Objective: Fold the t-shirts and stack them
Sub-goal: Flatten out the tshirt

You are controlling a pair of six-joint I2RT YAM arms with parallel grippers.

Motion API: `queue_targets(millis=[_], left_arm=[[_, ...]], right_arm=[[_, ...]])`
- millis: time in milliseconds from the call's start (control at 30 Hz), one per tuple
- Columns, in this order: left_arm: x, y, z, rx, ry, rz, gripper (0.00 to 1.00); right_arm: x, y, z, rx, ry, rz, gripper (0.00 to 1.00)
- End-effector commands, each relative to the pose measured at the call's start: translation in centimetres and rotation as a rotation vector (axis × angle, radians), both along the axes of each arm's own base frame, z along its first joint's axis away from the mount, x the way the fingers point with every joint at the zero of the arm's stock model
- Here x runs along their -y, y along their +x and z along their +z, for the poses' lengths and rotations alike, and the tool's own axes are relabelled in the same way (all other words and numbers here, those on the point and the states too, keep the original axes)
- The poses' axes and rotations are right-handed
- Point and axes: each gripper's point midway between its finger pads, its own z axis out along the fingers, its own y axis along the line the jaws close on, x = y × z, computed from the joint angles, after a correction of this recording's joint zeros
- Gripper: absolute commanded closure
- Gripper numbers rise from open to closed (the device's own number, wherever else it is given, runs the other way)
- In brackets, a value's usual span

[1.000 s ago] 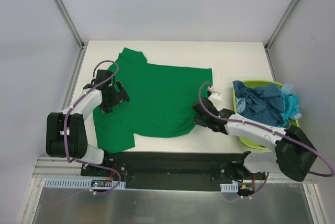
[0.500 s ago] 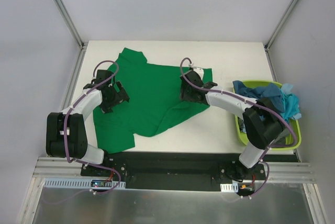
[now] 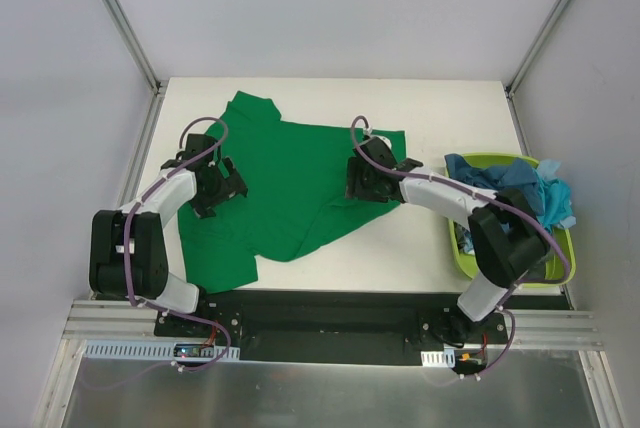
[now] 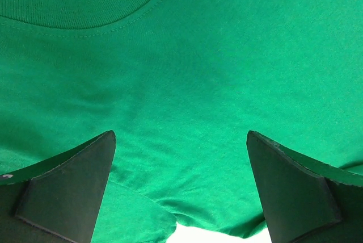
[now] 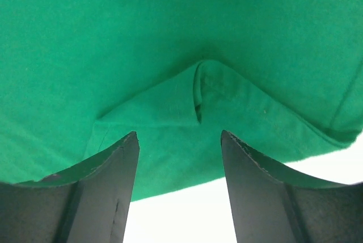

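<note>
A bright green t-shirt (image 3: pixel 290 173) lies spread on the white table, its lower right corner folded up and across onto the body. My right gripper (image 3: pixel 358 184) hovers over that folded corner (image 5: pixel 198 87), open (image 5: pixel 178 135), holding nothing. My left gripper (image 3: pixel 228 186) hangs open over the shirt's left side. In the left wrist view it (image 4: pixel 180 136) stands wide over flat cloth, with the collar (image 4: pixel 96 10) beyond it. Dark teal-blue (image 3: pixel 500 193) and light turquoise (image 3: pixel 560 198) t-shirts are piled in the basket at the right.
A lime-green plastic basket (image 3: pixel 500 157) stands at the table's right edge, beside the right arm's elbow. Bare white table (image 3: pixel 400 248) shows below the folded hem. Grey walls and metal posts close in the table's back and sides.
My right gripper carried the shirt's lower right corner up and left onto the shirt, then opened and let it go. The left arm has stayed where it was.
</note>
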Motion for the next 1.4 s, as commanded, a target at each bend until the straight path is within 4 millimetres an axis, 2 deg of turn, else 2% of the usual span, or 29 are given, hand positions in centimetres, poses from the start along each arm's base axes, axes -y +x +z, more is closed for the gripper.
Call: queue_targets(millis=[0,233,400,433,500,600,667,833,933,1033,1233,1367], left_arm=[[-0.5,0.0,-0.2,-0.011,0.031,0.006,0.01],[-0.5,0.1,-0.2,-0.014,0.032,0.008,0.01],[-0.5,0.1,-0.4,-0.019,0.035,0.009,0.01],[-0.5,0.1,-0.3,-0.017,0.034,0.007,0.01],[-0.5,0.0,-0.3,-0.017,0.034,0.008,0.01],[-0.5,0.0,-0.4,-0.02,0.035,0.007,0.01],[-0.5,0.1,-0.4,-0.019,0.034,0.007,0.01],[-0.5,0.1,-0.3,-0.016,0.035,0.005,0.01],[-0.9,0.0,-0.3,-0.013,0.058,0.014,0.01],[-1.1,0.0,-0.2,-0.011,0.063,0.016,0.01],[-0.9,-0.1,0.4,0.004,0.056,0.017,0.01],[-0.8,-0.2,0.7,0.016,0.048,0.014,0.01]], right_arm=[[-1.4,1.9,-0.5,-0.031,0.033,0.004,0.39],[-1.4,2.7,-2.4,-0.086,0.011,-0.014,0.45],[-2.5,2.8,-2.8,-0.11,0.057,0.0,0.53],[-2.5,2.9,-2.9,-0.108,0.055,-0.005,0.55],[-2.5,3.1,-2.8,-0.104,0.055,-0.015,0.69],[-2.5,3.1,-2.6,-0.104,0.059,-0.02,0.83],[-2.3,2.9,-2.5,-0.105,0.059,-0.027,0.9],[-1.4,1.7,-1.0,-0.112,0.05,-0.022,0.97],[0.2,-0.6,0.1,-0.146,0.019,-0.01,0.98],[2.4,-4.3,0.6,-0.203,-0.001,0.002,0.97],[6.5,-12.6,-0.6,-0.339,0.014,-0.008,0.91],[9.2,-15.7,-1.8,-0.36,-0.009,-0.068,0.88]])
